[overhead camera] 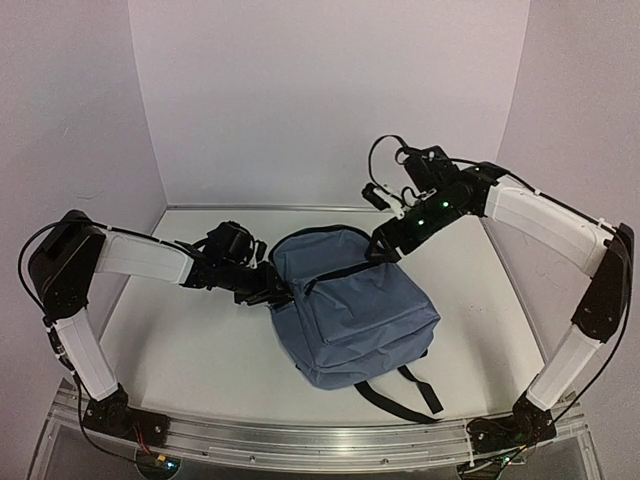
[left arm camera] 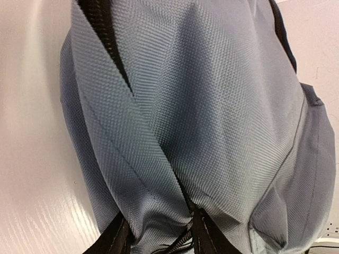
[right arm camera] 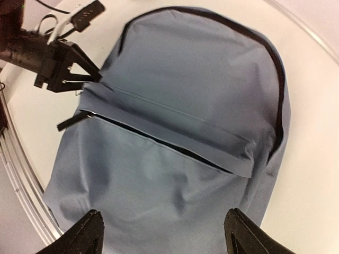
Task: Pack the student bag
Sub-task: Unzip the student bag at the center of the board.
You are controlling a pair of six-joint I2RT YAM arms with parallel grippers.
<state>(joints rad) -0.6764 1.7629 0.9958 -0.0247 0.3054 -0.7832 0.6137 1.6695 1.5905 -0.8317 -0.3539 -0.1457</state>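
Observation:
The student bag [overhead camera: 352,310], a slate-blue backpack, lies flat in the middle of the table with its front pocket up. My left gripper [overhead camera: 274,288] is at the bag's left edge, beside the front pocket's zipper end. In the left wrist view its black fingers [left arm camera: 207,237] pinch a bunched fold of the bag's fabric [left arm camera: 159,211]. My right gripper [right arm camera: 165,238] hovers over the front pocket [right arm camera: 159,196] with its jaws wide apart and nothing between them. The pocket's zipper [right arm camera: 175,149] gapes a little, and its pull [right arm camera: 71,121] lies at the left end.
Black straps [overhead camera: 402,392] trail from the bag toward the near edge. An aluminium rail [overhead camera: 320,442] runs along the table's front. White walls close in the back and both sides. The left arm [right arm camera: 32,50] shows in the right wrist view.

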